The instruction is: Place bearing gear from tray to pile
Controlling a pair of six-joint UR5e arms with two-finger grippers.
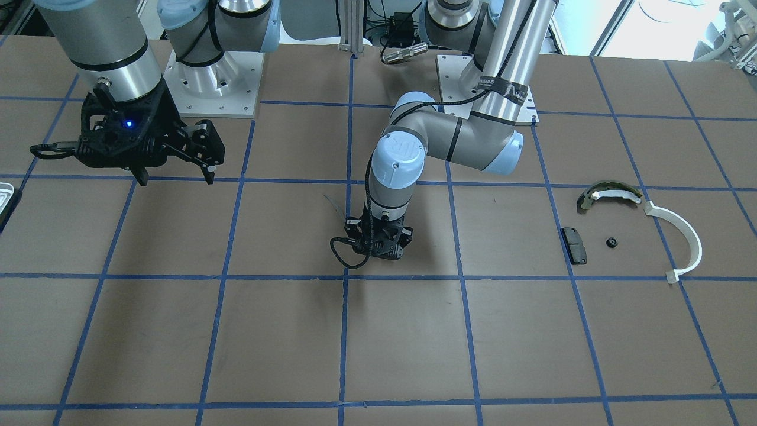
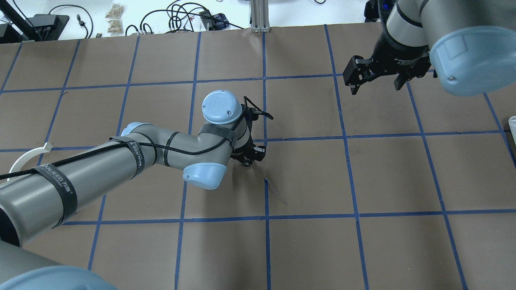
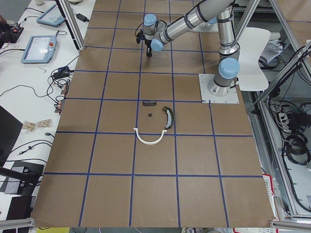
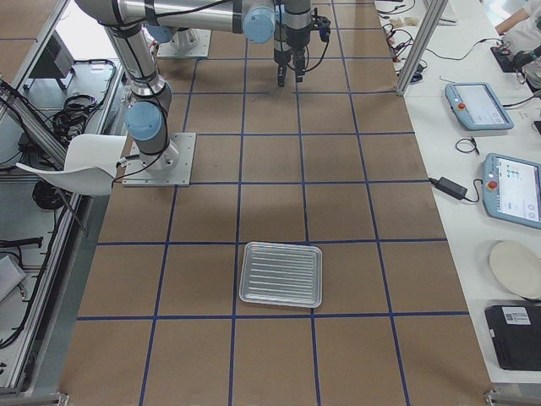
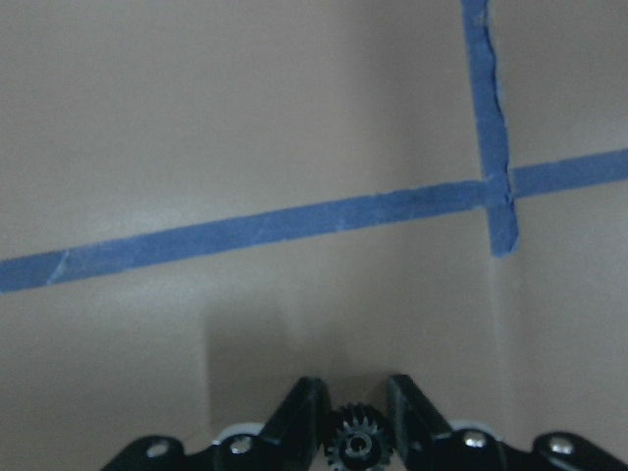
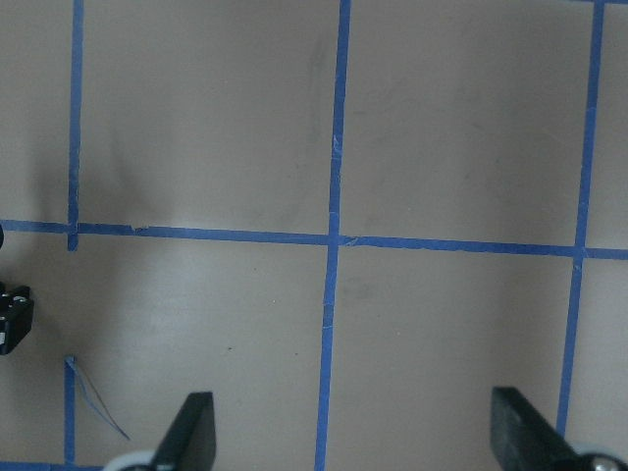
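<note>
My left gripper [image 5: 353,432] is shut on a small black toothed bearing gear [image 5: 353,448] and holds it low over the brown table near the middle [image 1: 378,254]. My right gripper [image 1: 175,176] is open and empty, its fingers [image 6: 194,432] wide apart above the table. A corner of the silvery tray [image 1: 5,195] shows at the view's edge; the whole tray [image 4: 281,274] shows in the exterior right view and looks empty. The pile lies well to the side of my left gripper: an olive-green brake shoe [image 1: 609,194], a white half-ring arc [image 1: 680,236] and a black pad [image 1: 573,244].
A small black nut-like part [image 1: 611,242] lies between the pad and the arc. Blue tape lines grid the table. The arm bases [image 1: 213,77] stand at the robot's edge. Cables and tablets [image 3: 39,48] lie on the side bench.
</note>
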